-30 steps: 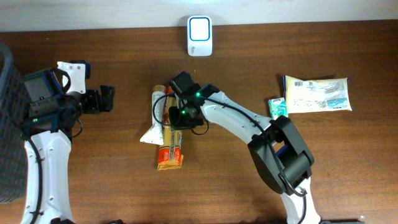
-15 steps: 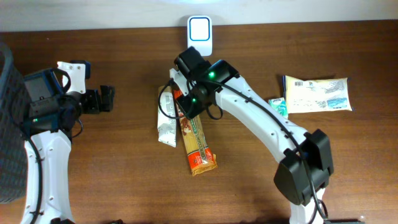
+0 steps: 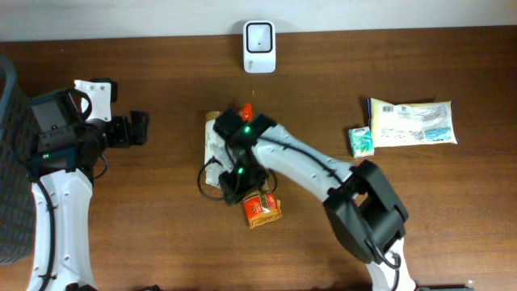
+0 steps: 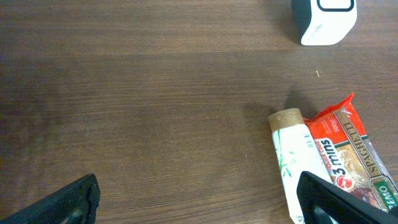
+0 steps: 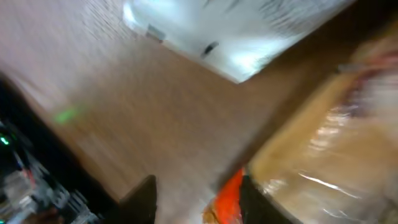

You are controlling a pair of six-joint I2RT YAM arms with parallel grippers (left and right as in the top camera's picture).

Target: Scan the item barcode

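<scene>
The spaghetti packet (image 3: 261,210), red and orange, lies flat on the table, its red tip (image 3: 245,111) pointing at the white scanner (image 3: 258,47). My right gripper (image 3: 234,184) hovers low near the packet's front end. The right wrist view is blurred; there the right gripper (image 5: 196,199) has its jaws apart over bare wood, with the packet's orange edge (image 5: 227,196) beside one finger. My left gripper (image 3: 135,129) stands wide open at the left, well apart from the packet. In the left wrist view the left gripper (image 4: 199,202) frames bare table, with the packet (image 4: 342,143) and the scanner (image 4: 323,22) off to the right.
A white tube (image 3: 214,144) lies against the packet's left side (image 4: 292,155). A white bag (image 3: 412,121) and a small green-blue pack (image 3: 361,141) lie at the right. A dark basket (image 3: 10,162) stands at the left edge.
The right arm swung from the scanner end of the packet toward the table's front. Its jaws, shut a second ago, have parted, and the packet lies flat. The left arm is unmoved.
</scene>
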